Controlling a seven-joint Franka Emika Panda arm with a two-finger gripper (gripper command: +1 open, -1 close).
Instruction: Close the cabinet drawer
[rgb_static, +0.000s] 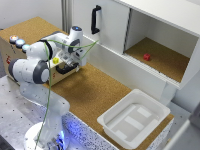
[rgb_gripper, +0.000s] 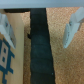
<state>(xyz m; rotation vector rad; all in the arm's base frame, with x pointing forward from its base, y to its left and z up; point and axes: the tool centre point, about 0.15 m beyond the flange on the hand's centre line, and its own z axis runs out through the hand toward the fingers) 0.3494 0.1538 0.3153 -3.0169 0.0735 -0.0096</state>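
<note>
The cabinet drawer is a small light-wood front in a low cork-topped box at the exterior view's left, and its short black handle shows just below my hand. My gripper hangs directly in front of the drawer face. In the wrist view the black handle runs between my two pale fingers, with a gap on each side of it. The gripper is open and holds nothing. How far the drawer sticks out is hidden by the arm.
A tall white cabinet door with a vertical black handle stands behind the hand. Its open compartment holds a small red object. A white plastic tub sits on the cork counter at the exterior view's right. Coloured buttons top the box.
</note>
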